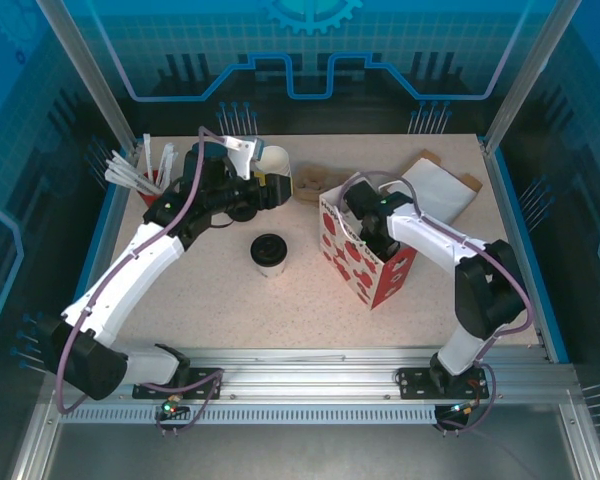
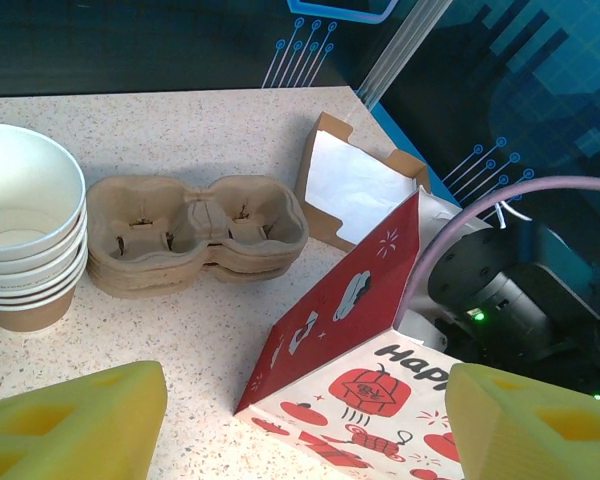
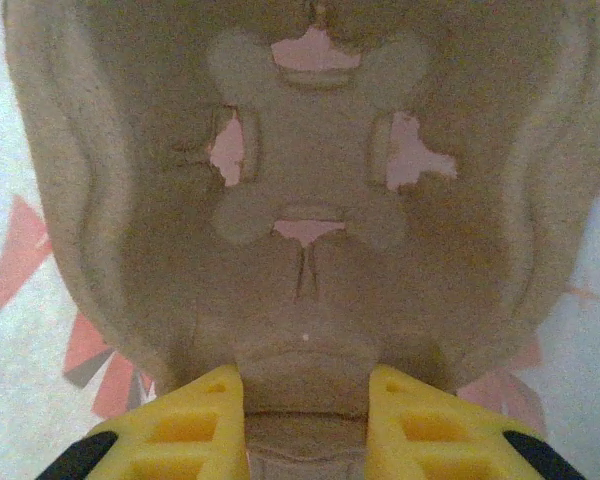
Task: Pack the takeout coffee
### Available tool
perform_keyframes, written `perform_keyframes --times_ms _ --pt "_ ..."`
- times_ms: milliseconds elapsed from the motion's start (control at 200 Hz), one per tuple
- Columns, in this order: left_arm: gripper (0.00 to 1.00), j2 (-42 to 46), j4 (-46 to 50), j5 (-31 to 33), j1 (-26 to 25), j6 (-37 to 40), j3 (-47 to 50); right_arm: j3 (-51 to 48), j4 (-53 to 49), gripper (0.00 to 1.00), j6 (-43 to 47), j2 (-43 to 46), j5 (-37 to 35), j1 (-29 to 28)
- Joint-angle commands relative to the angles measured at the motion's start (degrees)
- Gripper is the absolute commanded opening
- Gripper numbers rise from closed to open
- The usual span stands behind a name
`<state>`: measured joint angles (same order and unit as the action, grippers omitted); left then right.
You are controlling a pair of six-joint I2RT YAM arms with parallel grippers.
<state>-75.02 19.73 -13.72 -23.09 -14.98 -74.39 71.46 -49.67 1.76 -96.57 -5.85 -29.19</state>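
The step in hand, as I judge it, is the preparing of the bag and not the packing of the cup itself. The right claw [image 3: 305, 385] reaches down into the open mouth of the red and white paper bag [image 1: 365, 262]. It holds there a pulp cup carrier [image 3: 310, 200], whose cup well with its cut flaps faces the wrist camera. This claw is narrow: the two yellow fingers [image 3: 195, 425] stand close on each side of the near edge of the carrier and seem to pinch it.

The takeout coffee [image 1: 270, 252], a white paper cup with a black lid, stands upright on the tabletop [image 1: 210, 300]. It is to the left of the bag and apart from it, and no claw touches it.

The left claw [image 2: 305, 400] is wide open and holds nothing. It hangs over the far part of the tabletop, with a corner of the bag below it. The stack of pulp carriers [image 2: 195, 235] and the stack of lidless cups [image 2: 25, 240] lie ahead of it.

The next move probably calls for the right claw to seat the carrier flat on the bottom, let it go and rise straight out without pulling the bag over. After that one claw must take the coffee by its wall, keep it upright, and lower it into the well.
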Motion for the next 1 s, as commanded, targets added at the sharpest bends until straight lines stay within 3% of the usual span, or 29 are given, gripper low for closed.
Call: perform_keyframes --times_ms 0,405,715,765,996 --pt "0.75 1.5 -0.9 0.2 0.0 -0.4 1.3 -2.1 5.9 0.29 1.1 -0.6 3.2 -0.4" --pt "0.75 2.4 -1.1 0.6 -0.1 -0.3 3.0 -2.1 9.6 0.37 1.6 -5.3 0.8 -3.1" --pt "0.75 3.6 -1.1 0.7 -0.1 -0.7 4.8 1.5 4.2 0.64 2.1 1.0 -0.1 -3.1" --pt "0.75 3.7 -1.1 0.8 -0.1 -0.7 5.0 2.2 3.4 0.74 2.2 1.6 -0.2 -3.0" --pt "0.76 4.1 -0.7 1.0 -0.1 -0.5 5.7 5.6 0.7 0.79 2.4 3.8 0.1 -2.9"
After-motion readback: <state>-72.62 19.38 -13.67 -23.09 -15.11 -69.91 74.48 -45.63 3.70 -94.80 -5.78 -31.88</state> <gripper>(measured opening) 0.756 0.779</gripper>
